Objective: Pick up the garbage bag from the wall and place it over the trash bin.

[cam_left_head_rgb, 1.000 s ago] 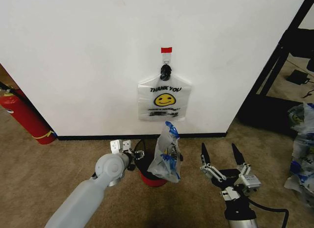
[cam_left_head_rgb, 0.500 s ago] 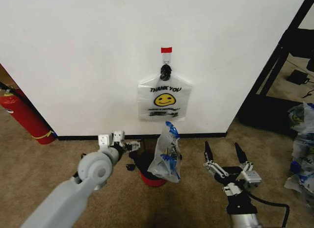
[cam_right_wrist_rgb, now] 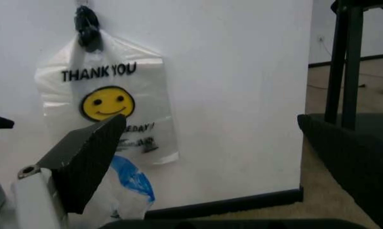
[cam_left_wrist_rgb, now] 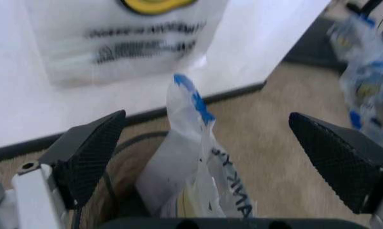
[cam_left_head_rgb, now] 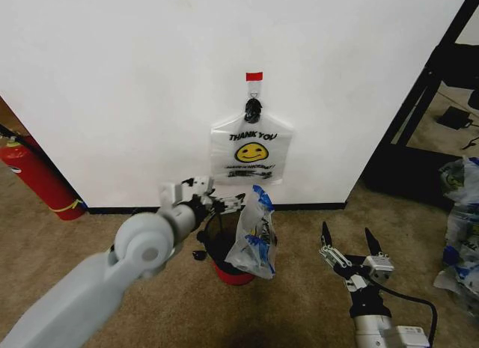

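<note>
Garbage bag (cam_left_head_rgb: pixel 253 239): blue-patched, crumpled, standing in the trash bin (cam_left_head_rgb: pixel 224 264) on the carpet below the wall (cam_left_head_rgb: pixel 135 86). Left gripper (cam_left_head_rgb: pixel 226 204): fingers spread open, just above the bin rim, beside the bag's top. Right gripper (cam_left_head_rgb: pixel 348 243): open, empty, high over the carpet, well right of the bin. Second smiley bag (cam_left_head_rgb: pixel 251 150): hanging on the red-taped hook (cam_left_head_rgb: pixel 254 77).
</note>
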You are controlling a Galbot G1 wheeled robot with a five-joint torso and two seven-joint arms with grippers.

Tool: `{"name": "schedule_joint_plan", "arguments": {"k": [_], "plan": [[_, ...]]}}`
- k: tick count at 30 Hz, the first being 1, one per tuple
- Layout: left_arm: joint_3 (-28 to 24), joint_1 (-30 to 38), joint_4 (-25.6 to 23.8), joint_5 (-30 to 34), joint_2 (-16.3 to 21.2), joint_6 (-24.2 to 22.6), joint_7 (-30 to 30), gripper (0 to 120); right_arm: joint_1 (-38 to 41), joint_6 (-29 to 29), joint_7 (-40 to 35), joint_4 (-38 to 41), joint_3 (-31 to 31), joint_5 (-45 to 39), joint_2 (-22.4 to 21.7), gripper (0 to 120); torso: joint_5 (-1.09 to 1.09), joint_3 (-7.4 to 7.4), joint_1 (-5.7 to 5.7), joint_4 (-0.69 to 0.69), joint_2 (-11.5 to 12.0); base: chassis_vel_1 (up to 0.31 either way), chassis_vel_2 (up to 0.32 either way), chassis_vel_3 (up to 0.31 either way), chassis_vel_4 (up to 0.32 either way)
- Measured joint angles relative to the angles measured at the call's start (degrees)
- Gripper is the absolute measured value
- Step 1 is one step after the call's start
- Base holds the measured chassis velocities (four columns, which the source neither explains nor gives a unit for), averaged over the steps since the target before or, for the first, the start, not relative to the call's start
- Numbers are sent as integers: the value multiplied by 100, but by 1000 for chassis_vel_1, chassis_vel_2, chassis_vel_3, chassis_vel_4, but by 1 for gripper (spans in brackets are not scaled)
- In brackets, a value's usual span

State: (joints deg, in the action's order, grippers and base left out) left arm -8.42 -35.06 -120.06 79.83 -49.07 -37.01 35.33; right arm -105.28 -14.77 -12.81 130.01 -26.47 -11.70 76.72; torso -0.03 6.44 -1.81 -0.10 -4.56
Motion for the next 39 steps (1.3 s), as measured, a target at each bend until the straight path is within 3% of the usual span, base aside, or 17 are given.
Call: {"name": "schedule_joint_plan", "arguments": {"k": [8, 13, 17, 39], "plan": [[-797, 501, 526, 232, -182, -163, 134, 100, 44, 57, -2, -128, -20, 16, -88, 100, -1, 0, 0, 2, 0, 0, 0, 0, 0], [-888, 480, 655, 227, -301, -166, 92, 98, 106, 172, -16, -153, 2, -52, -145, 100, -2, 0, 0, 3, 0, 0, 0, 0, 0], [-924, 439, 743, 174, -366, -156, 44, 90, 146, 270, -47, -169, -7, -175, -259, 100, -1, 0, 0, 2, 0, 0, 0, 0, 0], [-889, 218, 901, -119, -325, -46, -225, 11, 739, 820, -182, -364, 294, -959, -1004, 100, -2, 0, 0, 1, 0, 0, 0, 0, 0]]}}
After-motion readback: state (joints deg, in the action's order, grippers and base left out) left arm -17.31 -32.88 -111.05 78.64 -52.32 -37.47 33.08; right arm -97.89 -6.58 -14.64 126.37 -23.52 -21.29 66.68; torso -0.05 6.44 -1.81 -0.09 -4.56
